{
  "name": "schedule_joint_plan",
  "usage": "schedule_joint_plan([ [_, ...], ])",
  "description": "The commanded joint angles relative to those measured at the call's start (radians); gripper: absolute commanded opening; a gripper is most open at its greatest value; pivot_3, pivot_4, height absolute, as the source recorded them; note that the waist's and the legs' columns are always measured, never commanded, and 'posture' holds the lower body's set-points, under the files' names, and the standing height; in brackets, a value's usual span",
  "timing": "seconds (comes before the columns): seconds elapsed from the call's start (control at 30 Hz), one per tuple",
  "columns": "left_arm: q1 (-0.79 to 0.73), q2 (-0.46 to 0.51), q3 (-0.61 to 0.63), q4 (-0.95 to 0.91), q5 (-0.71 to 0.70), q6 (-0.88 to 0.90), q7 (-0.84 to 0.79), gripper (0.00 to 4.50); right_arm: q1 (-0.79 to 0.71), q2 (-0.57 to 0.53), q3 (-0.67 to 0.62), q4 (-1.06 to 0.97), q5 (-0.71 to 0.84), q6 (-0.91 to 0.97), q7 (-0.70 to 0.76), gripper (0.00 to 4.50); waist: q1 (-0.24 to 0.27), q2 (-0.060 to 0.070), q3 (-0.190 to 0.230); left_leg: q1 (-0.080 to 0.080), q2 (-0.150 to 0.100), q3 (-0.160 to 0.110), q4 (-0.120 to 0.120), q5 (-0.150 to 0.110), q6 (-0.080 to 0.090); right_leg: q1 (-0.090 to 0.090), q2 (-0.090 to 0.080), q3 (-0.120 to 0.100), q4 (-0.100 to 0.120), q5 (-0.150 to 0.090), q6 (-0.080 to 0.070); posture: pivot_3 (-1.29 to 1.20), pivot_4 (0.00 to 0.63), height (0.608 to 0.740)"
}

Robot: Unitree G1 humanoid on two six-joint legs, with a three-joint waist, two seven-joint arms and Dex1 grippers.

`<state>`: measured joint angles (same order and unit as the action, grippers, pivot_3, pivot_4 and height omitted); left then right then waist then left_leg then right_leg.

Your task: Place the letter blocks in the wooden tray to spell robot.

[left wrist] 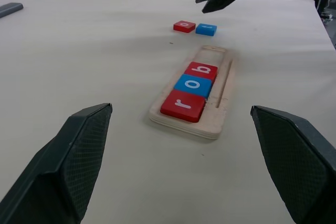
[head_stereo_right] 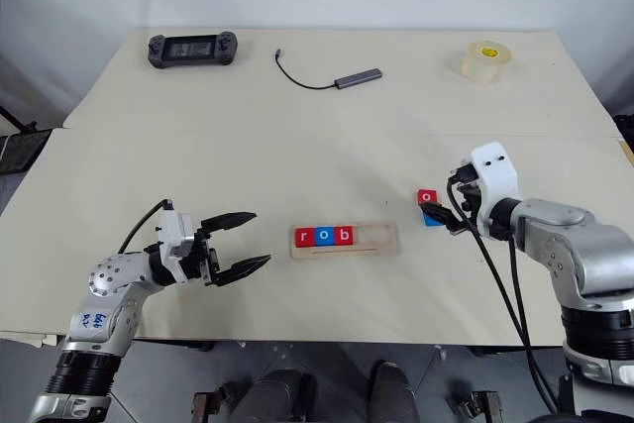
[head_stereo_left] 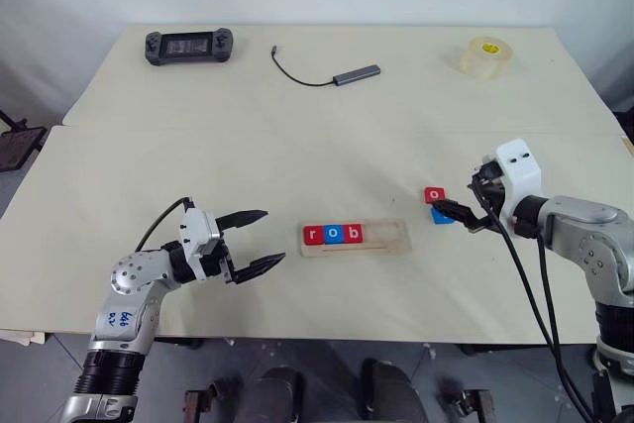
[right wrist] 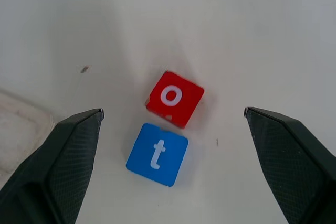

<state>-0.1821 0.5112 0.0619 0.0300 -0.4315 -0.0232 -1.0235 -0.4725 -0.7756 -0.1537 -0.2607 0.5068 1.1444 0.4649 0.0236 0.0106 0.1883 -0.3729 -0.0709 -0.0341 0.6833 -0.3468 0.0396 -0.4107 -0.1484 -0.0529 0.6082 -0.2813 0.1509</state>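
1. The bench point(head_stereo_left: 297, 126) is a wide cream top; the head views take in all of it but the near corners, with a black handheld game console point(head_stereo_left: 189, 46), a grey adapter on a black cable point(head_stereo_left: 355, 74) and a roll of clear tape point(head_stereo_left: 485, 54) along its far edge
2. The left pincer point(head_stereo_left: 256, 240) hangs above the near left part of the bench, its two black fingers spread wide with nothing between them and aimed toward the tray; blue handwriting on that arm is too small to read
3. The right pincer point(head_stereo_left: 464, 215) hangs just over the two loose blocks on the right, spread wide and pinching nothing; the left wrist view shows its dark fingertips above them
4. The wooden tray point(head_stereo_left: 391, 240) lies near the middle front; in the left wrist view its recess and narrow groove show plainly, with the far end of the slot bare
5. Three letter blocks fill the tray's left part: red "r" point(left wrist: 182, 105), blue "o" point(left wrist: 193, 85), red "b" point(left wrist: 201, 70), touching in a row
6. The right wrist view gives the loose pair clearly: red "o" point(right wrist: 174, 98), turned askew, just beside blue "t" point(right wrist: 157, 154), both flat on the bench right of the tray
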Motion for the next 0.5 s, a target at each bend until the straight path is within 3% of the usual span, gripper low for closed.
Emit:
schedule_joint_plan([
  [0.03,0.013,0.003,0.014,-0.04,-0.001,-0.016,0.006,4.5,-0.033,0.008,0.005,-0.007,-0.007,0.039,-0.019,4.49,-0.001,0.0,0.0,0.0,0.0,0.0,0.0,0.0,0.0,0.0,0.0,0.0,0.0,0.0,0.0,0.0,0.15,0.74],
  [0.2,0.019,0.004,0.013,-0.051,-0.001,-0.012,0.012,4.5,-0.058,0.022,0.015,-0.002,-0.015,0.067,-0.038,4.49,-0.001,0.0,0.0,0.0,0.0,0.0,0.0,0.0,0.0,0.0,0.0,0.0,0.0,0.0,0.0,0.0,0.15,0.74],
  [0.5,0.023,-0.002,0.006,-0.067,0.001,-0.013,0.027,4.5,-0.169,0.153,0.054,0.175,-0.093,0.081,-0.137,4.49,-0.007,0.0,0.0,0.0,0.0,0.001,0.0,0.0,0.0,-0.001,0.0,0.0,0.001,0.0,0.0,0.0,0.15,0.74],
])
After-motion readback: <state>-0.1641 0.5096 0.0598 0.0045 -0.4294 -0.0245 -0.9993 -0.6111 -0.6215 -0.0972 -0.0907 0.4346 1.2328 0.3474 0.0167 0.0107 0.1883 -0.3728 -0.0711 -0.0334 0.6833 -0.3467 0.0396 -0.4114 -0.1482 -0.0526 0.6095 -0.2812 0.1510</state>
